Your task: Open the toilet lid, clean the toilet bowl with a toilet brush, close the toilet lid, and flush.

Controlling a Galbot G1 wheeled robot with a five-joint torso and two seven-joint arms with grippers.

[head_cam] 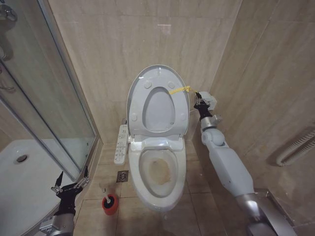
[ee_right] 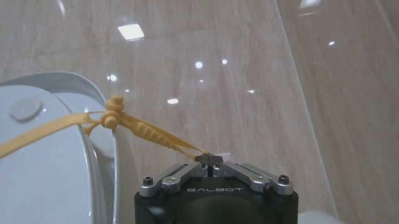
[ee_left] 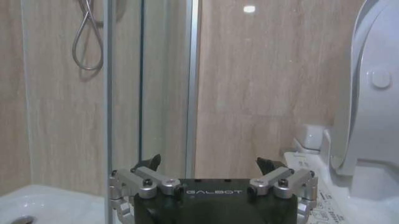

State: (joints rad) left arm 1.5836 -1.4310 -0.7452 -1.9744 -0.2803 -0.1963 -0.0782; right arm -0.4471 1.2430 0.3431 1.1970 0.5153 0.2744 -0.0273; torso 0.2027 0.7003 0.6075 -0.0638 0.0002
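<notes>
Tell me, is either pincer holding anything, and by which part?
The right pincer pinches the free end of the yellow strip tied to the raised toilet lid. The left pincer is open, holding nothing.

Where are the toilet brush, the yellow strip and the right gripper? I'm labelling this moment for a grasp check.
toilet brush (head_cam: 109, 203): head view, on its red pot on the floor.
yellow strip (ee_right: 153, 133): right wrist view, on its stretch between knot and fingertips.
right gripper (ee_right: 209, 159): right wrist view, fingertips shut on the strip's end.
</notes>
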